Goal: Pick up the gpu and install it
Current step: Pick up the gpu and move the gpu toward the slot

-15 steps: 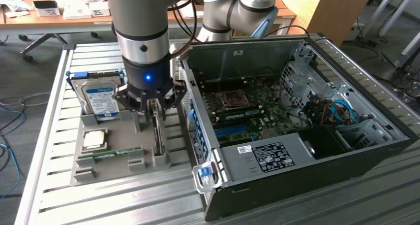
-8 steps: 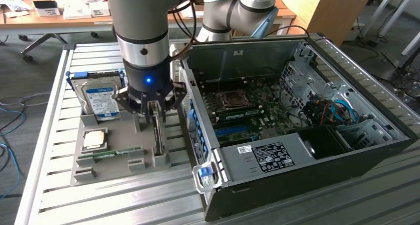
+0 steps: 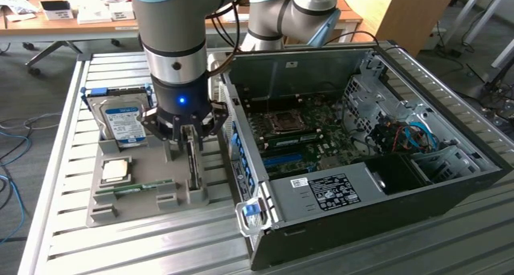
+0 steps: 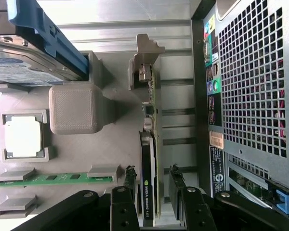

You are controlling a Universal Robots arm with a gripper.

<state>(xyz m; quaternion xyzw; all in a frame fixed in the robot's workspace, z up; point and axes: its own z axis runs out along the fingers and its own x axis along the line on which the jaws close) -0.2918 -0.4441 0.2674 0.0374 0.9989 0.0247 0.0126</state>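
Observation:
The gpu (image 3: 194, 169) stands on its long edge in a slot of the grey holder tray (image 3: 153, 166), to the exterior view's left of the open computer case (image 3: 449, 185). In the wrist view the gpu (image 4: 153, 115) shows its thin green board edge, dark cooler and silvery end bracket. My gripper (image 3: 190, 139) has come down over the card's upper edge. Its two dark fingers (image 4: 130, 179) straddle the card, one on each side. A small gap shows between each finger and the card, so the gripper (image 4: 152, 177) is open.
On the tray lie a hard drive with a blue-white label (image 3: 120, 115), a square processor (image 3: 115, 169) and a narrow green memory stick (image 3: 136, 188). The motherboard (image 3: 301, 136) is exposed inside the case. The case's perforated rear panel (image 4: 250, 82) stands close beside the card.

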